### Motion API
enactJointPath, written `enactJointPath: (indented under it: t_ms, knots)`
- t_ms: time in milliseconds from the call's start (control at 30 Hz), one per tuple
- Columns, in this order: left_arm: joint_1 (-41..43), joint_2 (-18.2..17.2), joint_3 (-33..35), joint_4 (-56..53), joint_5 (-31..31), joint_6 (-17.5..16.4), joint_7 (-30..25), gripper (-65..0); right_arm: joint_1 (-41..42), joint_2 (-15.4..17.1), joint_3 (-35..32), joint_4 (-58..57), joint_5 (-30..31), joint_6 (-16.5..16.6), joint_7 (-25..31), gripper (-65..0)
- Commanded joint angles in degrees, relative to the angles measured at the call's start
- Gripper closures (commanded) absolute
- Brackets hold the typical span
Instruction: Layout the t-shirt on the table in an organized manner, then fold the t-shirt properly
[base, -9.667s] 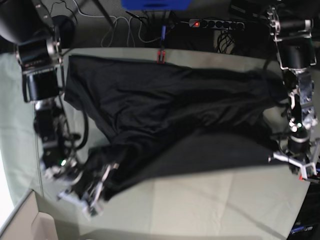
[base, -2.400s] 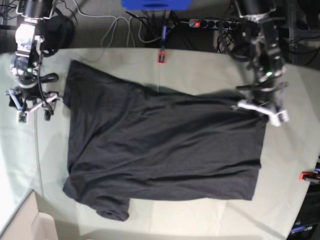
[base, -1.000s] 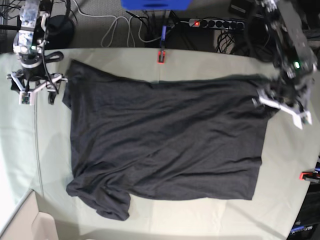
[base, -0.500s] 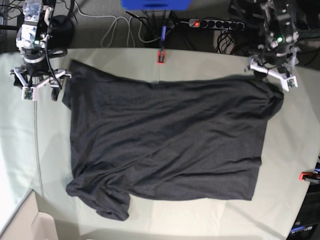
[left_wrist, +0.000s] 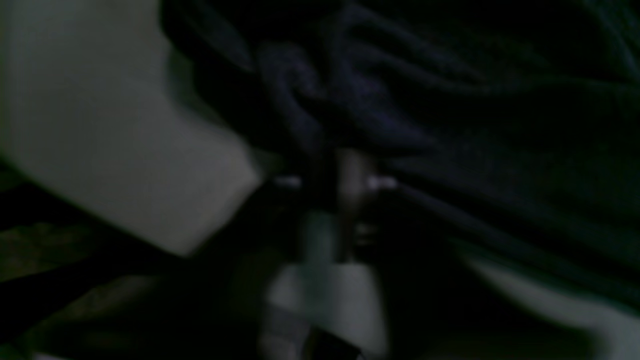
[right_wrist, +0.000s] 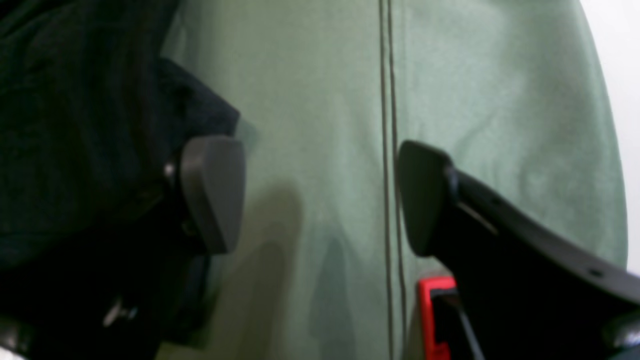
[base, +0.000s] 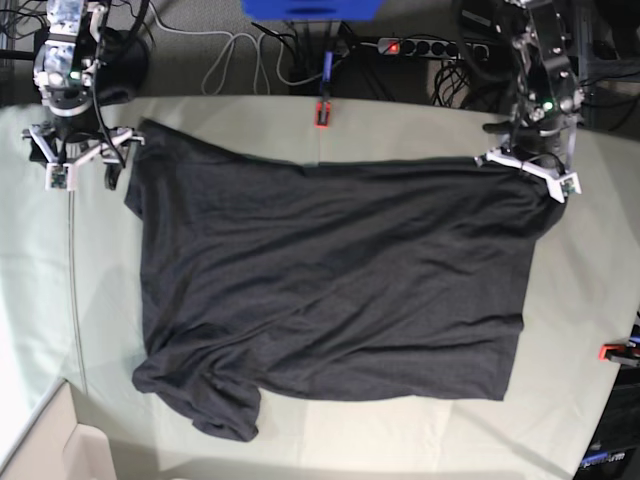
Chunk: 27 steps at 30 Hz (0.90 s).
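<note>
The dark charcoal t-shirt (base: 330, 280) lies spread flat across the pale grey-green table (base: 400, 125), with one sleeve rumpled at the lower left. In the base view my left gripper (base: 527, 172) sits on the shirt's upper right corner. The dim, blurred left wrist view shows that gripper (left_wrist: 345, 170) closing, with dark fabric (left_wrist: 320, 115) bunched at its tips. My right gripper (base: 80, 172) hovers over bare cloth just off the shirt's upper left corner. Seen from the right wrist, it (right_wrist: 317, 195) is open with nothing between the pads, and the shirt's edge (right_wrist: 190, 110) lies beside one pad (right_wrist: 212, 192).
A red clamp (base: 322, 112) grips the far table edge and another (base: 615, 351) the right edge. Behind the table lie a power strip (base: 430, 47) and cables. A cardboard box (base: 50, 450) stands at the lower left. A seam (right_wrist: 387, 100) runs along the table cloth.
My left gripper has come down from beyond the shirt's upper right corner onto it and is closing on the fabric. The right gripper has opened and has moved a long way.
</note>
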Motion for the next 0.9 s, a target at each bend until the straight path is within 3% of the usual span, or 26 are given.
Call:
enactJointPath:
  t_ms: [0,67,133,267,400,500,867]
  knots:
    - [-0.27,-0.41,-0.40,2.09,-0.01,0.12,-1.12,0.0,0.19,0.55,0.27,0.92,0.19,-0.22,1.34,-48.5]
    - [0.87,-0.50,-0.58,4.90,-0.01,0.12,-1.04,-3.1,0.19,0.55,0.27,1.18,0.19,-0.22,1.34,-48.5]
    - [3.86,-0.59,-0.49,10.00,-0.01,0.12,-1.04,0.0,0.19,0.55,0.27,1.18,0.19,-0.22,1.34,-48.5]
    - [10.72,-0.59,-0.49,21.34,0.43,0.21,-0.95,-0.8,0.37,0.55,0.27,1.18,0.19,-0.22,1.34,-48.5]
    - [15.38,-0.85,-0.67,28.90,0.43,0.29,7.32,-0.9,0.45,0.55,0.10,0.83,0.19,-0.22,1.34,-48.5]
    - [15.29,-0.94,-1.72,28.82,0.08,0.21,12.77,-0.8,0.54,0.55,0.01,0.83,0.19,-0.22,1.34,-48.4]
    - [5.53,-0.67,-2.42,19.06,-0.01,0.12,13.82,-3.3,0.19,0.38,-0.96,0.92,0.27,-0.22,1.34,-48.4]
